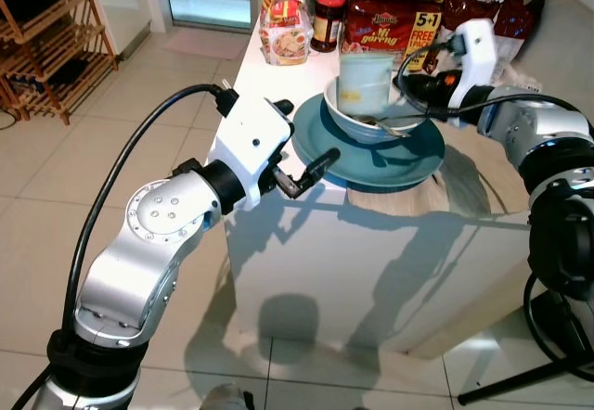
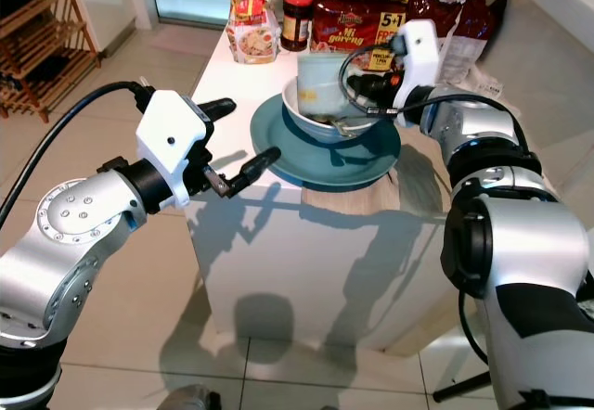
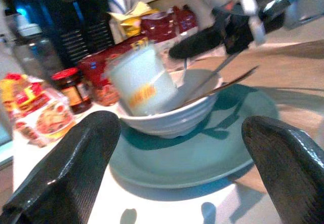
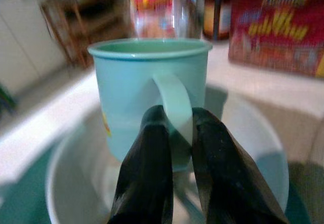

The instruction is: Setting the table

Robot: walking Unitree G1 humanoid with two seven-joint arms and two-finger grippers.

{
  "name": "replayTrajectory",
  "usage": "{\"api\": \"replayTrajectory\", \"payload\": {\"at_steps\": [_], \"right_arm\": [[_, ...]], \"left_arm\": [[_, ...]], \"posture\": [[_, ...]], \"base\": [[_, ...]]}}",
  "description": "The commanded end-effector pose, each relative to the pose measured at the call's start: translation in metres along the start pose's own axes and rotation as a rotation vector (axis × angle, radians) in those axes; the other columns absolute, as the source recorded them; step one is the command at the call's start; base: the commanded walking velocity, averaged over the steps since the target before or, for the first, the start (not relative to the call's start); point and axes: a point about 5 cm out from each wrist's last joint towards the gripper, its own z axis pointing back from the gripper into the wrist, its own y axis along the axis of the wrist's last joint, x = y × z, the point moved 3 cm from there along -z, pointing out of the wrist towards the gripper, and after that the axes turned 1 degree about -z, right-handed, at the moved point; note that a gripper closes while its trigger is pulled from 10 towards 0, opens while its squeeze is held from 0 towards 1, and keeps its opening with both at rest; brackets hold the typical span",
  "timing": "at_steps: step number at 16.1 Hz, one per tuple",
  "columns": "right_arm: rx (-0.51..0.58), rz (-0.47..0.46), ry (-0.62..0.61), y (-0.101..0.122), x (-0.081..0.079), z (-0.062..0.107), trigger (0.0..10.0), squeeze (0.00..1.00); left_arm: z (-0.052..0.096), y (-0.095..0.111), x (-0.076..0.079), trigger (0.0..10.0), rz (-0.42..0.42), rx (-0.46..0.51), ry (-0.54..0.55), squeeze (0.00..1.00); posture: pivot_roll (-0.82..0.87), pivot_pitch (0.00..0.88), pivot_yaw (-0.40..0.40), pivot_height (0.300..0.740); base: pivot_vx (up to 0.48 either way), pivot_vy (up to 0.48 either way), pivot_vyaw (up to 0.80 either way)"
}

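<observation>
A pale green mug (image 4: 147, 95) sits tilted inside a white bowl (image 1: 371, 118), and the bowl sits on a big round teal plate (image 1: 390, 160). The mug is smooth and shiny, with a rolled rim and a curved handle. It has a yellow mark on its side. The bowl has ridges on the outside. Thin metal cutlery (image 3: 217, 84) also lies in the bowl, with its ends poking over the rim. The plate rests on a white counter (image 1: 278, 62), near the edge, and part of it lies on a wood-coloured patch. The right gripper (image 4: 174, 133) reaches in over the bowl from the right. Its two black fingers are pinched on the mug's handle, one on each side. The left gripper (image 1: 302, 150) hangs in the air just beside the plate, at the counter's left edge. Its two rough black fingers are spread wide apart and hold nothing. At the back of the counter stand a jar (image 1: 328, 20) with a red lid, a red noodle pack (image 1: 390, 25), a clear bag (image 1: 283, 34) of food and more crinkly snack bags (image 1: 483, 2). They are close behind the bowl. A wooden rack (image 1: 46, 39) stands on the tiled floor (image 1: 37, 215), well away on the left.
</observation>
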Motion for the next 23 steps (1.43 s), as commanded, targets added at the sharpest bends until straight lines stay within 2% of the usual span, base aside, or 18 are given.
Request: {"api": "replayTrajectory", "payload": {"at_steps": [1, 2, 4, 5, 6, 7, 8, 9, 10, 11, 14, 16, 18, 20, 23], "right_arm": [[0.167, 0.023, -0.002, 0.041, 0.001, 0.007, 0.0, 0.0], [0.224, 0.048, 0.012, 0.054, -0.001, 0.01, 0.0, 0.0], [0.281, 0.128, 0.008, 0.065, -0.003, 0.012, 0.0, 0.0], [0.346, 0.142, 0.004, 0.071, -0.006, 0.015, 0.0, 0.0], [0.459, 0.165, -0.019, 0.078, -0.009, 0.022, 0.0, 0.0], [0.502, 0.176, -0.034, 0.08, -0.011, 0.026, 0.0, 0.0], [0.574, 0.249, -0.058, 0.069, -0.025, 0.038, 10.0, 0.0], [0.623, 0.283, -0.077, 0.054, -0.041, 0.052, 10.0, 0.0], [0.635, 0.305, -0.095, 0.045, -0.048, 0.059, 10.0, 0.0], [0.65, 0.295, -0.138, 0.026, -0.061, 0.072, 10.0, 0.0], [0.68, 0.227, -0.222, 0.002, -0.078, 0.09, 10.0, 0.0], [0.655, 0.176, -0.249, -0.017, -0.089, 0.1, 10.0, 0.0], [0.604, 0.164, -0.323, -0.029, -0.087, 0.104, 10.0, 0.0], [0.575, 0.147, -0.364, -0.034, -0.085, 0.104, 10.0, 0.0], [0.528, 0.124, -0.381, -0.045, -0.088, 0.102, 10.0, 0.0]], "left_arm": [[0.002, 0.002, -0.008, 10.0, -0.015, 0.006, 0.057, 0.0], [0.002, 0.0, -0.013, 10.0, -0.019, 0.0, 0.084, 0.0], [0.0, -0.001, -0.021, 10.0, -0.033, -0.005, 0.149, 0.0], [0.0, -0.002, -0.026, 10.0, -0.033, -0.006, 0.196, 0.0], [0.0, -0.006, -0.034, 10.0, -0.015, -0.016, 0.291, 0.0], [0.0, -0.008, -0.038, 10.0, -0.002, -0.024, 0.333, 0.0], [0.004, -0.018, -0.042, 10.0, 0.004, -0.061, 0.405, 0.0], [0.008, -0.025, -0.041, 10.0, 0.001, -0.078, 0.421, 0.0], [0.01, -0.026, -0.039, 10.0, 0.004, -0.081, 0.415, 0.0], [0.011, -0.028, -0.036, 10.0, 0.001, -0.086, 0.403, 0.0], [0.008, -0.027, -0.03, 10.0, 0.026, -0.071, 0.392, 0.0], [0.006, -0.028, -0.027, 10.0, 0.035, -0.07, 0.395, 0.0], [0.006, -0.032, -0.022, 10.0, 0.04, -0.08, 0.377, 0.0], [0.008, -0.038, -0.023, 10.0, 0.076, -0.09, 0.405, 0.0], [0.012, -0.05, -0.024, 10.0, 0.095, -0.113, 0.448, 0.0]], "posture": [[0.12, 0.017, -0.091, 0.74], [0.12, 0.018, -0.087, 0.74], [0.11, 0.019, -0.083, 0.74], [0.1, 0.021, -0.084, 0.74], [0.1, 0.024, -0.082, 0.74], [0.1, 0.024, -0.082, 0.74], [0.09, 0.034, -0.074, 0.74], [0.09, 0.04, -0.07, 0.74], [0.09, 0.043, -0.071, 0.74], [0.08, 0.048, -0.064, 0.74], [0.07, 0.053, -0.063, 0.74], [0.07, 0.056, -0.057, 0.74], [0.07, 0.057, -0.057, 0.74], [0.07, 0.057, -0.059, 0.74], [0.07, 0.059, -0.058, 0.74]], "base": [[0.0, 0.0, 0.0], [0.0, 0.0, 0.0], [0.0, 0.0, 0.0], [0.0, 0.0, 0.0], [0.0, 0.0, 0.0], [0.0, 0.0, 0.0], [0.0, 0.0, 0.0], [0.0, 0.0, 0.0], [0.0, 0.0, 0.0], [0.0, 0.0, 0.0], [-0.318, 0.0, 0.0], [-0.326, 0.0, 0.0], [-0.324, 0.0, 0.0], [0.0, 0.0, 0.0], [0.0, 0.0, 0.0]]}}
